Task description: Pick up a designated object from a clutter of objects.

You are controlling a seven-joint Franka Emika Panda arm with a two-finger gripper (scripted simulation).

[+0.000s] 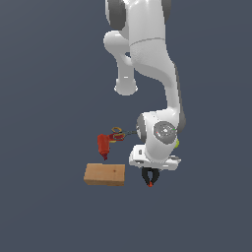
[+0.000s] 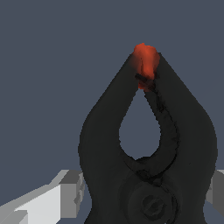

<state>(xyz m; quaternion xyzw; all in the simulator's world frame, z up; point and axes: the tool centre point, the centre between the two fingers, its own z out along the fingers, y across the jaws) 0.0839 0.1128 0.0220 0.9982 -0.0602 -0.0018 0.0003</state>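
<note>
Wrist view: black spring clamp (image 2: 148, 166) fills the frame, red-orange jaw tips (image 2: 145, 65) pointing away from the camera, both handles running back toward the gripper's (image 2: 144, 197) grey fingers (image 2: 65, 192), which show on either side of the handle end.

Exterior view, items:
- Clamp (image 1: 150, 176): hangs directly beneath the gripper (image 1: 150, 170), long axis about vertical, tips down. No shadow or contact with the floor can be made out, so whether it is lifted clear is uncertain.
- Gripper state: fingers appear closed against the clamp's handle end, one on each side; judged a hold, though the contact patches themselves are hidden.
- Wooden block (image 1: 104, 174): lying flat, near the clamp on the exterior view's left, apart from it.
- Red drill (image 1: 104, 145): beyond the block.
- Yellow-orange-handled scissors (image 1: 118, 134): just beside the drill.
- Tennis ball (image 1: 176, 143): only a yellow-green sliver behind the wrist.

Governing relation: clamp lies in line with the gripper, straight below it. A plain upward move should keep it free of the block.
</note>
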